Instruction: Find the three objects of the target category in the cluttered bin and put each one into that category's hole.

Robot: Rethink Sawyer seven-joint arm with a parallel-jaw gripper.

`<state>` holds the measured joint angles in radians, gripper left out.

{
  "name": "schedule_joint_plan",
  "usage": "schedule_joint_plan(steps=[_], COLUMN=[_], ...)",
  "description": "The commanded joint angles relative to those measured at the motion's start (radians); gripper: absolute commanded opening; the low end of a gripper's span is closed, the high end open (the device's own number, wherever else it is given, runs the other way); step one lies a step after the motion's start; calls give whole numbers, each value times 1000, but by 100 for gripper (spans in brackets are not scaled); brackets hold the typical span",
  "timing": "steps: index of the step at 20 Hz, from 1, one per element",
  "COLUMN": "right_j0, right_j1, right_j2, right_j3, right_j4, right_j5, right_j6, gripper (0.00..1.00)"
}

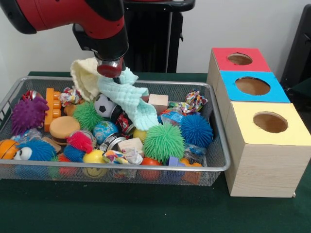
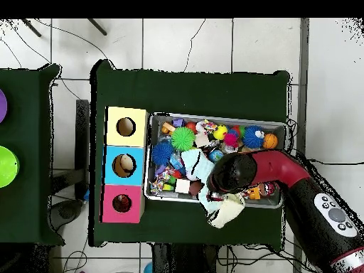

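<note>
i have the gripper (image 1: 111, 68) over the wire-mesh bin (image 1: 219, 165), closed on a pale cloth (image 1: 127, 99) and lifting it. no plush animal shows yet; next i should drop the cloth aside and search underneath

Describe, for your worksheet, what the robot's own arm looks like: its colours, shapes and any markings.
The arm is a thick, rounded red shell with black joint sections. Its wrist ends in a shiny metallic ring with a red tip. From overhead, a black link carries a grey oval panel with round buttons.
</note>
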<state>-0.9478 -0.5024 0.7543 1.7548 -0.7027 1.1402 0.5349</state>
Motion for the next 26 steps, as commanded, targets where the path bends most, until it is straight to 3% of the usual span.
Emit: schedule_joint_plan(steps=[1,9,26], right_j0=[8,11,-35], right_j1=[29,3,62], right_j2=[-3,1,39], right_j3=[-36,-58,-145], right_j4=[-58,-112,-171], right_j5=[-71,-90,-104], right_j6=[-84,-123,-264], gripper=[100,100,100])
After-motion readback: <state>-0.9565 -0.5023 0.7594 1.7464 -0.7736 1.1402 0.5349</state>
